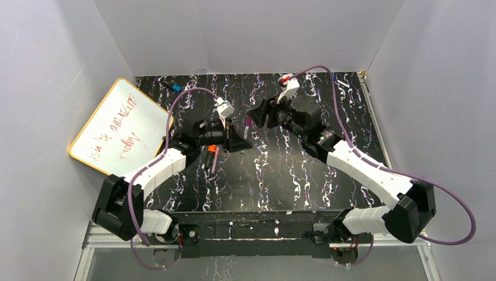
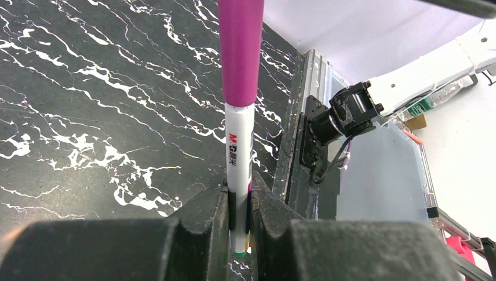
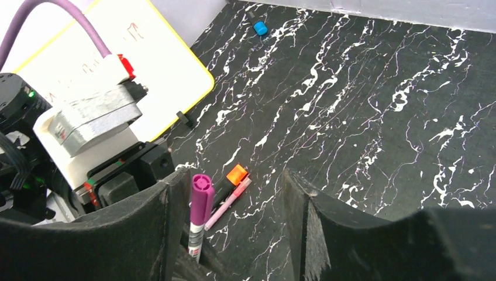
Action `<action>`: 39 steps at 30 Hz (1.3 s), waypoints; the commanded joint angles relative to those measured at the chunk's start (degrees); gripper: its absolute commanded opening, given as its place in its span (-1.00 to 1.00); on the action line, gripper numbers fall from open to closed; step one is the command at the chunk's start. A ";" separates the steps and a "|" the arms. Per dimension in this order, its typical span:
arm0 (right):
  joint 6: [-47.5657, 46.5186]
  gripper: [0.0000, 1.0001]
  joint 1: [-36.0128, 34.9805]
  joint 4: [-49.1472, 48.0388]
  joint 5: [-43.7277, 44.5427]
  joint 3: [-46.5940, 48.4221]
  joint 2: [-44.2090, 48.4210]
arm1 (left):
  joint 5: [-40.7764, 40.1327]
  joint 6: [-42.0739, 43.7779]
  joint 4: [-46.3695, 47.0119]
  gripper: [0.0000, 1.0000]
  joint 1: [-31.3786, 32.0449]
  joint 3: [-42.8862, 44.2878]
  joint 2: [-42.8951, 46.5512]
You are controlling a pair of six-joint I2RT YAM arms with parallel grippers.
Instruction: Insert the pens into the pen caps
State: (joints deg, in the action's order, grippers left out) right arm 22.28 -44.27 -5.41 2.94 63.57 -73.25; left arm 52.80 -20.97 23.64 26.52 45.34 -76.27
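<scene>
My left gripper (image 2: 240, 193) is shut on a white pen (image 2: 239, 146) that wears a magenta cap (image 2: 240, 52) on its far end. In the top view this gripper (image 1: 241, 139) holds the capped pen (image 1: 248, 123) above mid-table. My right gripper (image 3: 234, 216) is open wide around that pen's capped end (image 3: 201, 202), which stands close beside its left finger without being gripped; it also shows in the top view (image 1: 259, 112). A black pen with an orange cap (image 3: 235, 177) and a slim pink pen (image 3: 227, 203) lie together on the table (image 1: 212, 156).
A yellow-framed whiteboard (image 1: 117, 126) leans at the left wall. A small blue cap (image 1: 176, 88) lies near the back left. A pale pen (image 1: 342, 84) lies at the back right corner. Grey walls enclose the black marbled table (image 1: 281, 175).
</scene>
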 commanded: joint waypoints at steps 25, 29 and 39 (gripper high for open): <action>0.74 0.08 1.81 -5.63 -10.41 4.57 -5.78 | 2.17 -0.30 1.76 -1.00 0.11 -1.06 1.22; 0.74 -0.07 1.95 -6.69 -10.50 3.89 -5.03 | 2.14 -0.30 1.86 -1.00 0.11 -1.17 1.04; 0.92 -0.07 2.33 -8.07 -10.98 3.29 -4.18 | 2.14 -0.39 2.14 -1.00 0.11 -1.22 0.42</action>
State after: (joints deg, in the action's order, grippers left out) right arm 23.38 -42.33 -9.63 -7.51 65.28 -79.48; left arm 53.41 -21.54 24.47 26.52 44.58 -76.34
